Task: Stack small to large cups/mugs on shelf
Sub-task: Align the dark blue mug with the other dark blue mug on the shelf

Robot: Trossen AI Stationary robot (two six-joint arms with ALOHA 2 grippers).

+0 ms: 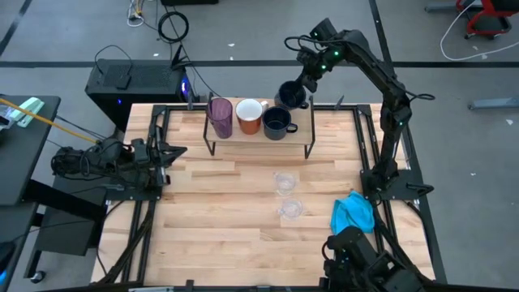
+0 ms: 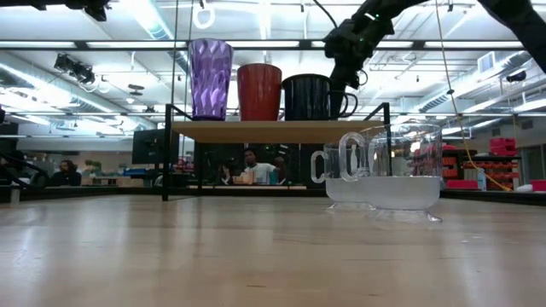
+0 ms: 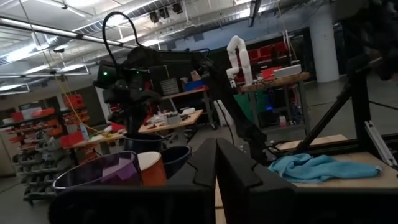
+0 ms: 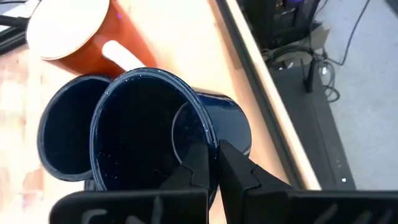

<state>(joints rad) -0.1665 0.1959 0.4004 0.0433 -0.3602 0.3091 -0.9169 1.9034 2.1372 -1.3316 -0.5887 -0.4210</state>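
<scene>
Cloth: one crumpled blue cloth lay at the near right edge of the table, a butcher-block top of pale wooden strips.
Glasses: two small clear glasses with handles stood on the bare table in front of the shelf, one just behind the other, apart from the cloth.
Left gripper: the left gripper waited high above the table's left edge with its fingers pressed together and nothing in them.
Shelf: one low plank shelf of light wood on thin black metal legs stood toward the far side of the table.
Cups on the shelf: three stood in a row – one ribbed, translucent purple tumbler at the left, one orange mug with a white inside, and one dark navy mug with a handle.
Held mug: a second dark navy mug, glossy and round, hung above the shelf's far right end.
Right gripper: the right gripper pinched that mug's rim, fingers nearly together, one inside the wall and one outside.
</scene>
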